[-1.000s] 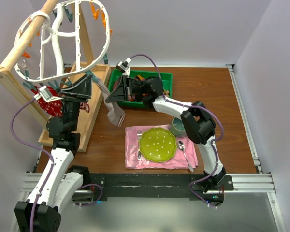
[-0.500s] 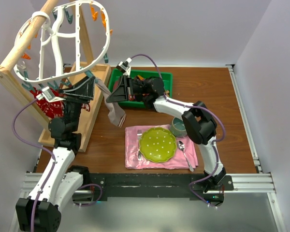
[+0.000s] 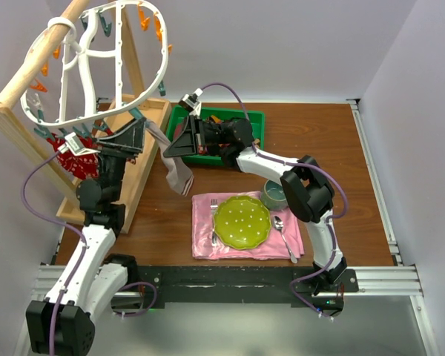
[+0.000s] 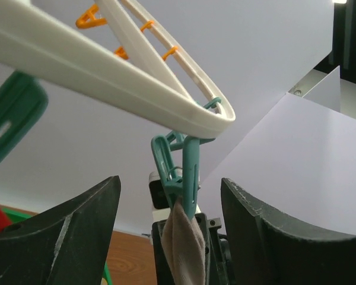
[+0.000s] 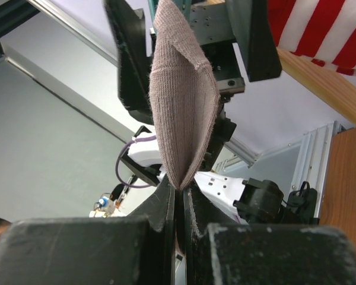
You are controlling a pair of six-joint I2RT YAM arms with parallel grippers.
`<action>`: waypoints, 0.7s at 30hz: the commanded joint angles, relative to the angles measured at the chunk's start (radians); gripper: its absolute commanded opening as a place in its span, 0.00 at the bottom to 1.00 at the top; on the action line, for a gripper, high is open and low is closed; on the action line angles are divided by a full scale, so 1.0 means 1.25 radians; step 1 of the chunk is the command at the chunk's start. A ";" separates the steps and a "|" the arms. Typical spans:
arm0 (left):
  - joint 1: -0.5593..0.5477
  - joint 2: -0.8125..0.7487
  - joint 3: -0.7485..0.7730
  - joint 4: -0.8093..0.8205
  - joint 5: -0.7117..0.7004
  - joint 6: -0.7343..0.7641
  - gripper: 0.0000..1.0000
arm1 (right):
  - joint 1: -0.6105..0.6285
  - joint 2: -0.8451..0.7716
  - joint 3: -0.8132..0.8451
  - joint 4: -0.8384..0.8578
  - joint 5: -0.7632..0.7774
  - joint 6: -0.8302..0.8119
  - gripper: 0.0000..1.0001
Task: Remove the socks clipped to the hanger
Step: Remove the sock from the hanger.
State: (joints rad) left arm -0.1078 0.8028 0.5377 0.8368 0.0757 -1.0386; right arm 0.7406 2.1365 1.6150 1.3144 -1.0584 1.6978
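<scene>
At ten o'clock of top view, under hanger (image 4: 136,101) rim: grey sock (image 3: 176,169) hangs from teal clip (image 4: 182,172), not yet freed. We keep right gripper (image 5: 178,196) pinched tight on sock's lower part. Left gripper (image 4: 169,181) gapes wide, fingers either side of clip. Striped sock (image 3: 70,159) at nine o'clock also clipped. Wooden rack (image 3: 144,174) crowds left arm. Green bin (image 3: 252,119) at twelve, plate (image 3: 242,221) on pink napkin (image 3: 204,245) at six.
</scene>
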 commanded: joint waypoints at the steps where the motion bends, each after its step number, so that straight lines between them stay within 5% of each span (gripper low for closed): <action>1: 0.017 -0.032 -0.024 -0.074 -0.007 -0.071 0.74 | 0.005 -0.051 -0.002 0.114 -0.016 -0.001 0.00; 10: 0.021 -0.086 -0.007 -0.148 -0.029 -0.044 0.75 | 0.004 -0.051 0.006 0.075 -0.011 -0.034 0.00; 21: 0.022 0.029 -0.008 0.106 0.039 -0.025 0.72 | 0.004 -0.049 0.009 0.075 -0.017 -0.030 0.00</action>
State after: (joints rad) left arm -0.0883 0.8055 0.5129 0.8265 0.0738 -1.0817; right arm 0.7406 2.1338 1.6112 1.3144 -1.0580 1.6733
